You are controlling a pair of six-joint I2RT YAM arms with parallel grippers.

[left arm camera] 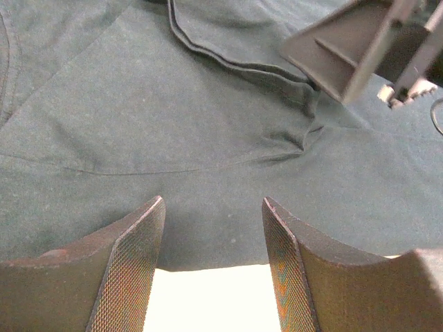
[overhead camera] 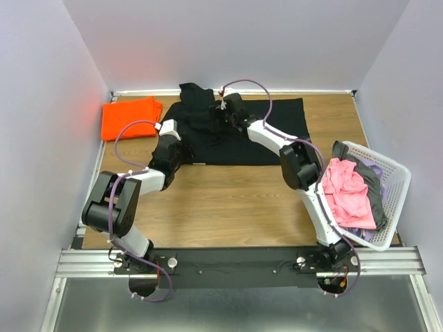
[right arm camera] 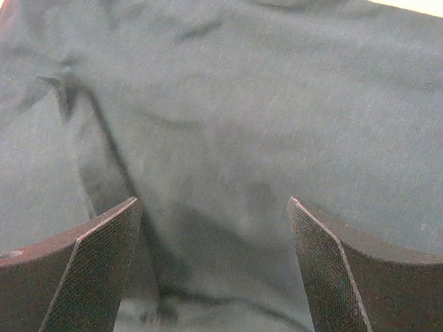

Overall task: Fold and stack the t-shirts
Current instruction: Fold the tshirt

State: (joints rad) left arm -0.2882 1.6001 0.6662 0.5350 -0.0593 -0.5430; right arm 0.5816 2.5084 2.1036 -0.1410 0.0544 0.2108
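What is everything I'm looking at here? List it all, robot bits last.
black t-shirt: one, black, spread out at the far middle of the table
orange t-shirt: one, bright orange, folded, far left corner
pink shirt: one, pink, on top of the pile in the basket
grey and purple clothes: number unclear, under and around the pink shirt
basket: one, white plastic lattice, right edge of the table
table: one, brown wood
rail: one, silver metal, near edge
left arm, right arm: two, black and white, based at the rail
left gripper: one, dark fingers, open, over the black t-shirt
right gripper: one, dark fingers, open, over the black t-shirt
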